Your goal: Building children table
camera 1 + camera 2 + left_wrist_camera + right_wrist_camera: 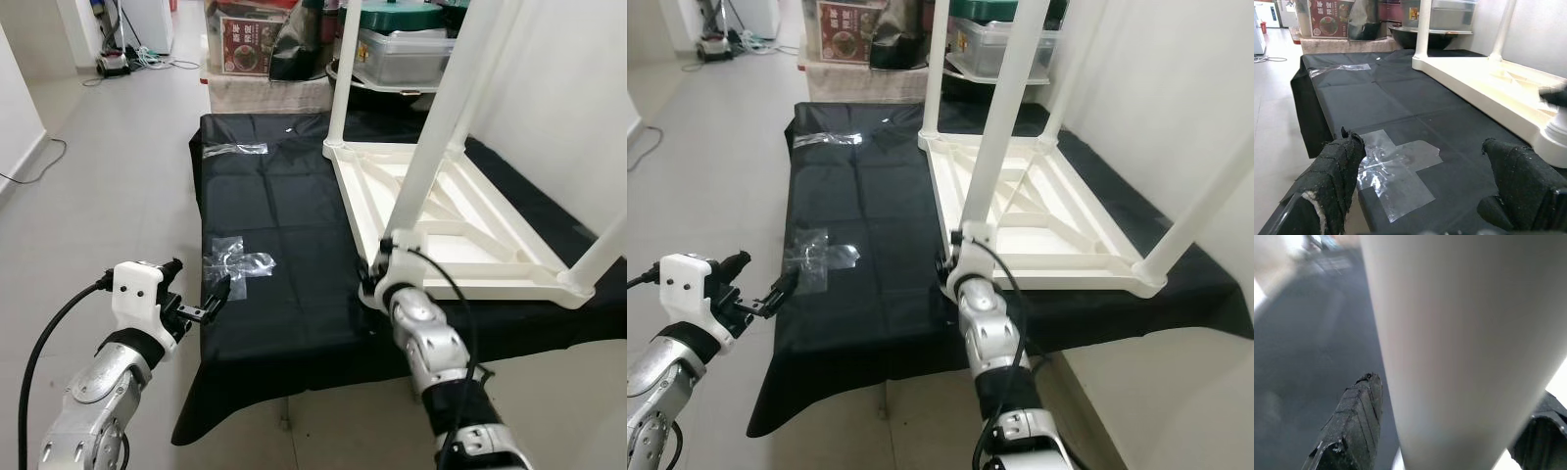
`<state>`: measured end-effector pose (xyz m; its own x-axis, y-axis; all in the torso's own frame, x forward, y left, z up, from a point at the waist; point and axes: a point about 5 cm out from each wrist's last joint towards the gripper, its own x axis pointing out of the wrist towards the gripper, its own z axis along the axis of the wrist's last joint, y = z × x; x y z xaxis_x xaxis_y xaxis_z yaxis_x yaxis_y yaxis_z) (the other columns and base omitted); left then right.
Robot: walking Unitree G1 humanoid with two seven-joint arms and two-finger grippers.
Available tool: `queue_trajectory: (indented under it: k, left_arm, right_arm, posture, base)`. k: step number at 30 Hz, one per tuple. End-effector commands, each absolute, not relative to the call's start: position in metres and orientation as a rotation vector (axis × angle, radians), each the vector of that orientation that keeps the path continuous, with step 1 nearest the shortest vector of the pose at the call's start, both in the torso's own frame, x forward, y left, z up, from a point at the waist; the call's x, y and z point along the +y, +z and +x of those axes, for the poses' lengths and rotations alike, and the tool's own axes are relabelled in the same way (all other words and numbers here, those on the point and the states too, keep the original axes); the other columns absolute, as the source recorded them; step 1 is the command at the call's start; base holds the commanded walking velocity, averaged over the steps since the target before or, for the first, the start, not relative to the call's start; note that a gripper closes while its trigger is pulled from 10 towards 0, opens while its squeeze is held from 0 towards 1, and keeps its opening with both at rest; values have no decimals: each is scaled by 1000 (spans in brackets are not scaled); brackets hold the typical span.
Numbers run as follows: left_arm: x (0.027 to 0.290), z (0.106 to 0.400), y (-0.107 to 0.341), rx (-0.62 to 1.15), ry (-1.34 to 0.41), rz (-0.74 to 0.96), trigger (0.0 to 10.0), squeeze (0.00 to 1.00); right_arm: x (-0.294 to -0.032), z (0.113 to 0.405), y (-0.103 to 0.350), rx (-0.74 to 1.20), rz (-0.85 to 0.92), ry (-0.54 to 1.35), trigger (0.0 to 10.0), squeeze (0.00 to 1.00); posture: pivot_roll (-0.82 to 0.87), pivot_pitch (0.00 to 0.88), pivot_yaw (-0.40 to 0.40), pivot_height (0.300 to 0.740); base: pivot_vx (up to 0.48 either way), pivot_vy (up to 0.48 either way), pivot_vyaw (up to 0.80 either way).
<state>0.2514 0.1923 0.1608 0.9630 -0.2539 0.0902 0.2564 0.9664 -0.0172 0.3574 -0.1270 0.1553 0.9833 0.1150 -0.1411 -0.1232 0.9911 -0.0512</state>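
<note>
Upturned white tabletop (460, 230) lies on a black cloth (265, 196) over a low platform, legs pointing up. Right gripper (1449, 431) at the base of the near leg (431, 147), its fingers (1352, 421) straddling the tube; contact not clear, so grip cannot be told. Left gripper (217, 294) hovers spread and empty over clear plastic wrap (1396, 166) at the cloth's left edge. Step, as judged: seating this leg in its corner socket. Next likely calls for a firm hold and downward press or twist, keeping the leg plumb.
</note>
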Motion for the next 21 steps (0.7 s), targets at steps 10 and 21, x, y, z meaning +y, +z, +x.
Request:
queue_trajectory:
  k: [10, 21]
  left_arm:
    - [188, 254, 159, -89, -271, -46, 10000, 0]
    - [188, 254, 159, -92, -264, -43, 10000, 0]
  right_arm:
    - [-106, 366, 207, -82, -56, 813, 10000, 0]
    - [-85, 384, 186, -10, -89, 759, 0, 0]
  posture:
    - [136, 0, -120, 740]
    - [167, 0, -140, 740]
  base:
    - [0, 0, 0]
    - [0, 0, 0]
